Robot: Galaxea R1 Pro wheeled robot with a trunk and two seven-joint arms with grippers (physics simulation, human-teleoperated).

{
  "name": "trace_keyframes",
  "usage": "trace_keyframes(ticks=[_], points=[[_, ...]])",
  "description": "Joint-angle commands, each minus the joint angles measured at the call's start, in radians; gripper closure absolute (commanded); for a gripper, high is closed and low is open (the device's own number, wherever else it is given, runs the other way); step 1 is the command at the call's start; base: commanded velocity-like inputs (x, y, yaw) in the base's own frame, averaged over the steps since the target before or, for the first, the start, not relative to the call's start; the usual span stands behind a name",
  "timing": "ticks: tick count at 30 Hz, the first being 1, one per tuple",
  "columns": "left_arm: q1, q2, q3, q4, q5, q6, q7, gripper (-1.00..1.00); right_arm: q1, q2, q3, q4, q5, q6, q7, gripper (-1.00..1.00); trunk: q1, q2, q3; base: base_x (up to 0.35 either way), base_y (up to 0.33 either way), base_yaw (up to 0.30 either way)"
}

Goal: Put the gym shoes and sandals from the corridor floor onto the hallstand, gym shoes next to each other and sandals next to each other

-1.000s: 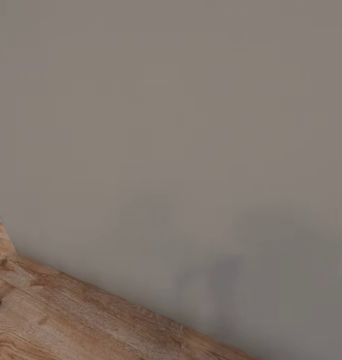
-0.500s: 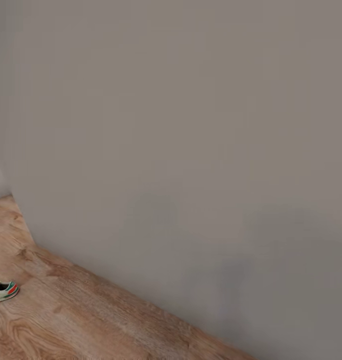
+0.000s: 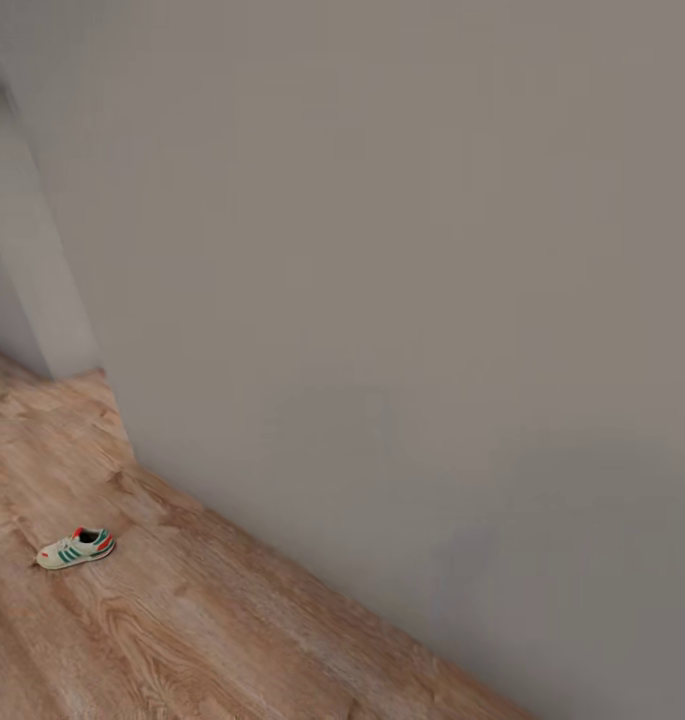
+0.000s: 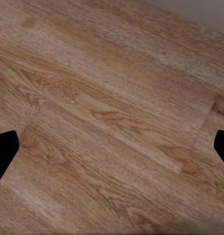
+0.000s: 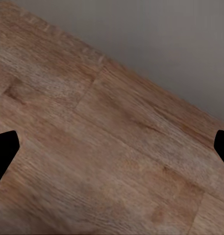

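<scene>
Lying alone at eight o'clock in head view on light brown wood-grain plank floor [image 3: 232,640]: one cream-white sneaker with green stripes and red-orange accents [image 3: 76,548], well apart from plain grey wall [image 3: 402,280]. Hanging over bare planks, left gripper [image 4: 112,152] and right gripper [image 5: 112,154], both spread wide, holding nothing.

Soft, even, dim light; faint wall [image 3: 402,300] shadows; blurry wrist views.

Left gripper [image 4: 112,147]: two black fingertips [image 4: 4,152] at opposite edges of left wrist view, spread wide, nothing between. Right gripper [image 5: 112,149]: black fingertips [image 5: 4,154] likewise wide apart, empty. Both pointing down at floor.
</scene>
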Motion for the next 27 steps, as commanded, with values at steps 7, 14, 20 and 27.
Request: trace_keyframes(ticks=[7,14,20,27], points=[[0.000,0.001,0.000,0.001,0.001,-0.003,-0.001,-1.00,0.000,0.000,0.000,0.000,0.000,-0.003,0.000,-1.00,0.000,-0.001,-0.007,0.000,0.328,0.240],[0.000,0.001,0.000,0.001,0.001,-0.003,-0.001,-1.00,0.000,0.000,0.000,0.000,0.000,-0.003,0.000,-1.00,0.000,-0.001,-0.012,0.000,0.337,0.240],[0.000,0.001,0.000,0.001,0.001,-0.003,-0.001,-1.00,0.000,0.000,0.000,0.000,0.000,-0.003,0.000,-1.00,0.000,-0.001,-0.017,0.000,0.284,0.240],[0.000,0.001,0.000,0.001,0.001,-0.003,-0.001,-1.00,0.000,0.000,0.000,0.000,0.000,-0.004,0.000,-1.00,0.000,-0.001,-0.022,0.000,0.056,0.240]])
